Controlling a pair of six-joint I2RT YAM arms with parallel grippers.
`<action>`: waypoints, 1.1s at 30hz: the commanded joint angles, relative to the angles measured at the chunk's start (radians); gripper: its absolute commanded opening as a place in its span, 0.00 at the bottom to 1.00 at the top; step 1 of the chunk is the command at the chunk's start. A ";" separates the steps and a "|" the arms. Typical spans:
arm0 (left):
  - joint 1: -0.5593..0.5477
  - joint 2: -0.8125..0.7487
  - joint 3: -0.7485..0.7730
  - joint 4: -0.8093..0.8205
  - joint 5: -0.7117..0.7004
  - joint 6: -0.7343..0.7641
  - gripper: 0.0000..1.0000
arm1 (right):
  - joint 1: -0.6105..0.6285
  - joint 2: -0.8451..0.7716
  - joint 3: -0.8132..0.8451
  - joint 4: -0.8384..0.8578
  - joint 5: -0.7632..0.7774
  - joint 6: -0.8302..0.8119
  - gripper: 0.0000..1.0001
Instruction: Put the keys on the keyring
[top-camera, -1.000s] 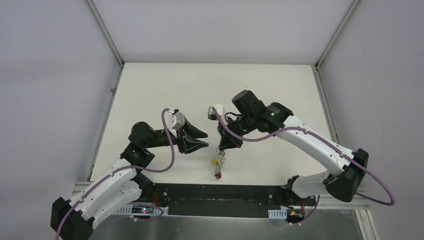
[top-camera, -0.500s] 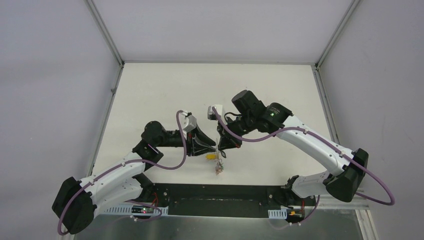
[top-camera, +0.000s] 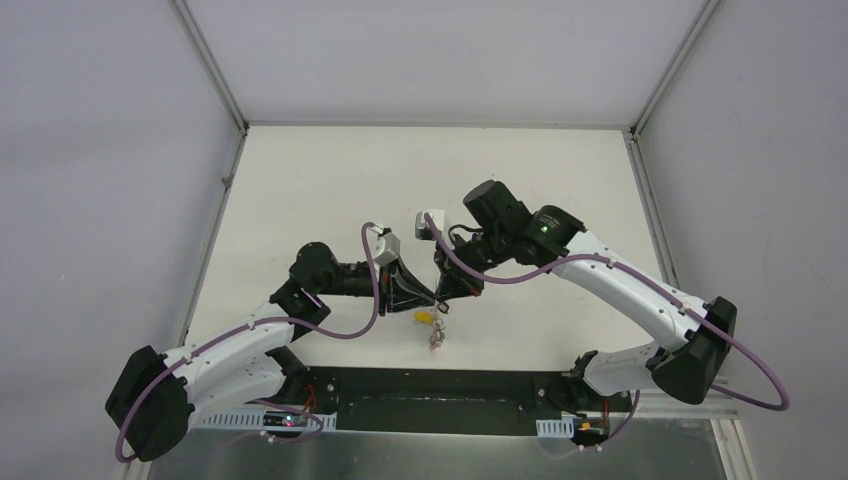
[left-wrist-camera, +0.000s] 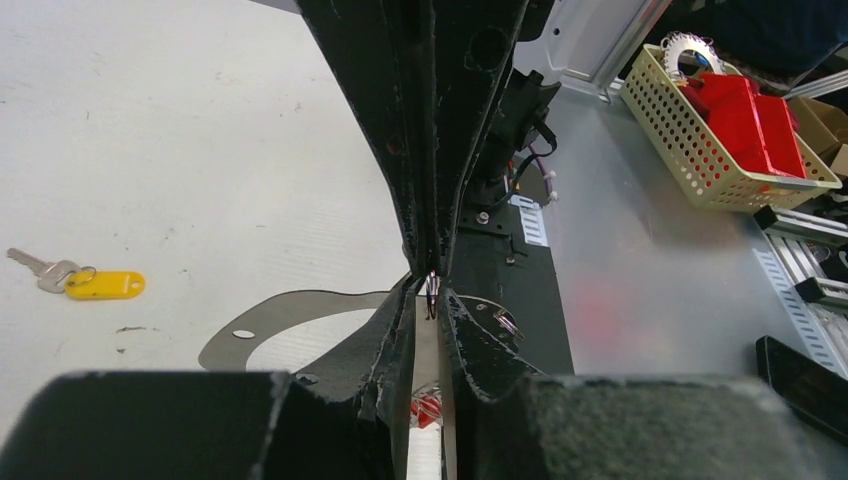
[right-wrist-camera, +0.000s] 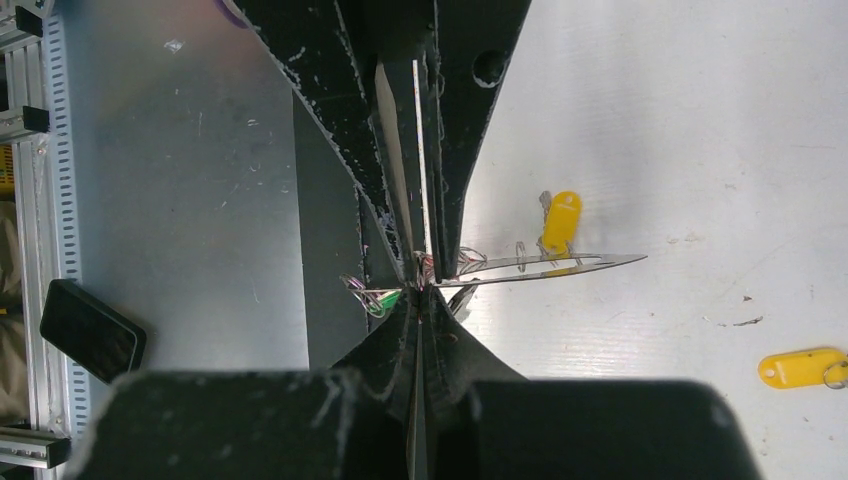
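Thin grey wire-loop keyring (left-wrist-camera: 432, 290): light, springy, slippery; pinch close beside right gripper (right-wrist-camera: 420, 290), clenched on it; left gripper (top-camera: 432, 298) nearly closed opposite, hold unclear. Tagged silvery keys (top-camera: 437, 340) dangle below.

White tabletop (top-camera: 330, 180), scuffed, a few dark marks. Lying flat on it off to my left side: one small silver key (left-wrist-camera: 30, 265), joined by a small ring to a yellow tag (left-wrist-camera: 103, 285).
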 joint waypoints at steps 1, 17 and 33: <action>-0.015 0.008 0.039 0.016 0.021 0.021 0.14 | 0.005 -0.018 0.011 0.050 -0.033 0.007 0.00; -0.029 -0.019 0.032 0.014 -0.027 0.044 0.00 | 0.004 -0.037 -0.007 0.097 0.022 0.054 0.34; -0.029 -0.226 -0.060 0.142 -0.154 0.110 0.00 | 0.003 -0.320 -0.294 0.607 0.059 0.192 0.51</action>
